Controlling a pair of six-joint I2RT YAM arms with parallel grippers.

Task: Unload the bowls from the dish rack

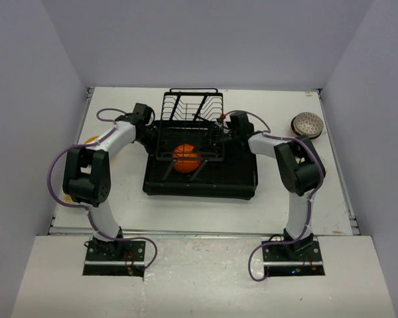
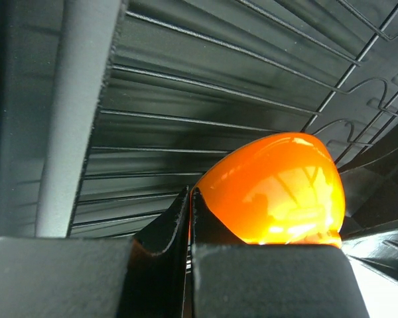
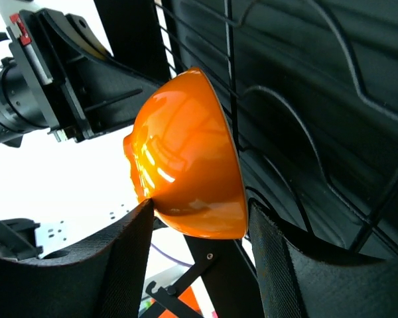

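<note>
An orange bowl (image 1: 186,158) stands on edge in the black wire dish rack (image 1: 192,106), which joins a black tray (image 1: 242,180). My left gripper (image 1: 155,142) reaches into the rack from the left. In the left wrist view its jaws (image 2: 190,192) are pinched together, with a thin strip of the orange bowl (image 2: 278,192) between them. My right gripper (image 1: 216,140) reaches in from the right. It is open (image 3: 199,207) with its fingers either side of the bowl (image 3: 186,165). Its left finger (image 3: 119,245) touches the bowl, and its right finger (image 3: 285,258) is apart from the rim.
A brown speckled bowl (image 1: 308,124) lies upside down on the table at the far right. A yellow-orange sliver (image 1: 91,140) shows at the far left, mostly hidden behind my left arm. The rack's upright wires (image 3: 229,79) stand close around the bowl.
</note>
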